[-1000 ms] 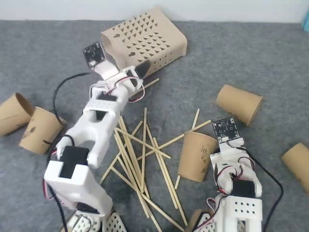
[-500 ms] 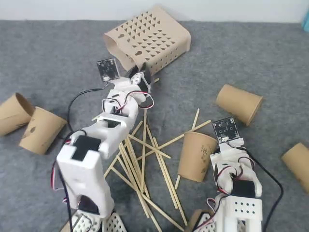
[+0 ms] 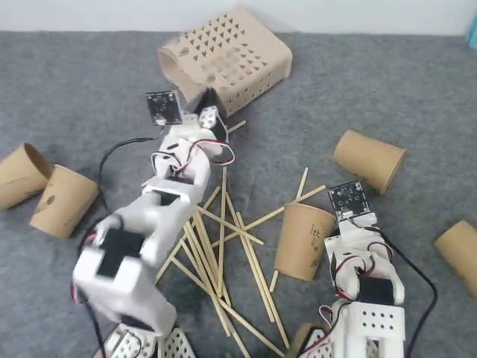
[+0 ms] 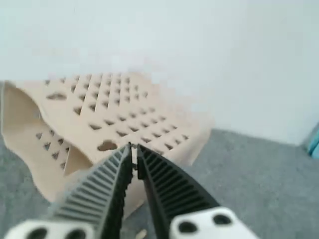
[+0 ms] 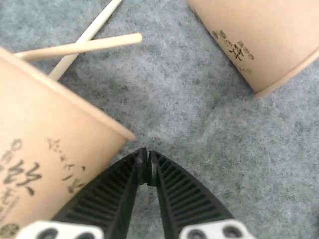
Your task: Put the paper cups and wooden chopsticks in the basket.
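Note:
The perforated beige basket (image 3: pixel 238 52) lies on its side at the back of the grey mat; in the left wrist view the basket (image 4: pixel 114 109) stands just beyond my fingertips. My left gripper (image 3: pixel 208 103) (image 4: pixel 133 151) is shut with nothing in it, right at the basket's lower edge. Several wooden chopsticks (image 3: pixel 216 239) lie scattered mid-table. A paper cup (image 3: pixel 302 240) (image 5: pixel 45 144) lies beside my right gripper (image 5: pixel 148 167), which is shut and empty above the mat. A second cup (image 3: pixel 369 159) (image 5: pixel 259 35) lies farther right.
Two cups (image 3: pixel 22 173) (image 3: pixel 63 200) lie at the left edge, one cup (image 3: pixel 458 250) at the right edge. A single chopstick (image 3: pixel 235 127) lies below the basket. A wall rises behind the basket.
My left arm has risen a little and turned its gripper, keeping it at the basket's edge. The basket has shifted slightly. The right arm has kept still.

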You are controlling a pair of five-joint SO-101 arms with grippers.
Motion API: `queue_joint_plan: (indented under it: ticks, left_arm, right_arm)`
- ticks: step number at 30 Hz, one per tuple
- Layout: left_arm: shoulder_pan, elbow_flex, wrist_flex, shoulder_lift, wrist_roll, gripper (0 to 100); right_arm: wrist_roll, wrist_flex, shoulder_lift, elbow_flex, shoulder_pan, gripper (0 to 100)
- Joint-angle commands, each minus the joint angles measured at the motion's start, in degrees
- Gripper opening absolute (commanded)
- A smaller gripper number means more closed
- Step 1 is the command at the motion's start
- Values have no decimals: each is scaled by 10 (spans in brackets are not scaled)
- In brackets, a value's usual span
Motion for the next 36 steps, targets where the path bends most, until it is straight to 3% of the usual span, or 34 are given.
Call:
queue_joint_plan:
  ticks: [1, 3, 9, 11, 14, 18, 21, 23, 27, 36]
  left_arm:
    - [-1, 44, -11, -155, -3, 10]
    - [1, 54, 38, -209, -6, 10]
    - [-20, 1, 317, -326, -69, 11]
    - [-20, -4, 363, -331, -92, 13]
    - [-18, 22, 333, -313, -127, 43]
    - [-3, 116, 161, -266, -139, 224]
    - [15, 160, 134, -229, -148, 318]
    - [18, 161, 129, -199, -148, 332]
    - [5, 124, 36, -120, -143, 330]
    - [7, -58, -16, 133, -146, 330]
  right_arm:
    - [8, 4, -7, -4, 7, 8]
    - [8, 4, -7, -4, 7, 8]
    - [8, 4, -7, -4, 7, 8]
    - [8, 4, -7, -4, 7, 8]
    - [8, 4, -7, -4, 7, 8]
    - [8, 4, -7, -4, 7, 8]
    - [8, 4, -7, -4, 7, 8]
    - [8, 4, -7, -4, 7, 8]
    - [8, 4, -7, -4, 7, 8]
    - [8, 4, -7, -4, 7, 8]
